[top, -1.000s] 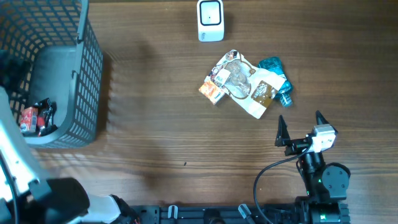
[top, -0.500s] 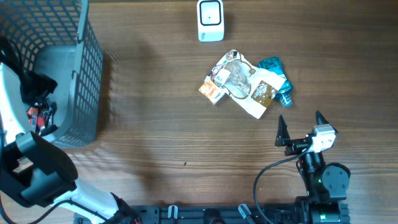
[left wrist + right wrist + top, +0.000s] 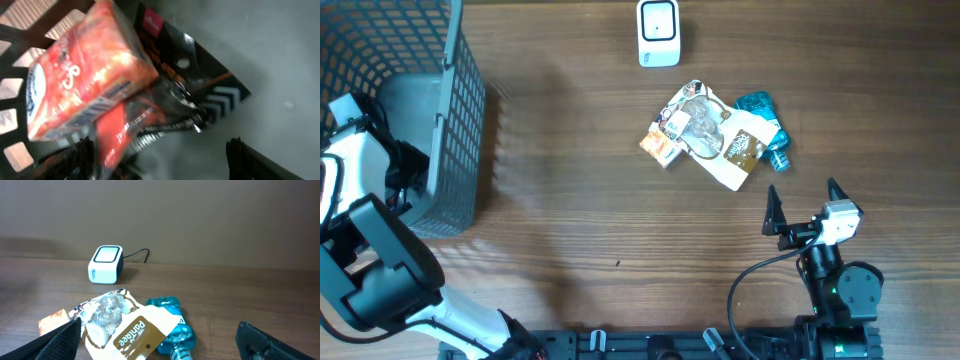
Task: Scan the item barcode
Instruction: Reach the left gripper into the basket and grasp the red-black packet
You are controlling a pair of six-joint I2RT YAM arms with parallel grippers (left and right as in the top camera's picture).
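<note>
My left gripper (image 3: 159,147) is down inside the grey mesh basket (image 3: 460,110). Its jaws are open above a pile of packets. A red-and-white packet (image 3: 85,80) lies at the upper left, and a black packet (image 3: 200,75) lies under it. A glossy red wrapper (image 3: 117,132) reaches down beside the left finger (image 3: 82,157). Nothing is pinched between the fingers. My right gripper (image 3: 802,192) stands open near the table's front right. The white scanner (image 3: 658,32) sits at the far edge, and the scanner (image 3: 105,263) also shows in the right wrist view.
A white-and-brown snack bag (image 3: 720,140), a blue bottle (image 3: 767,125) and a small orange packet (image 3: 660,148) lie heaped mid-table, ahead of the right gripper. The basket's tall walls enclose my left arm (image 3: 355,140).
My left arm has swung deeper into the basket and now covers the red packets from above. Its jaws have narrowed a little. The right arm has not moved.
</note>
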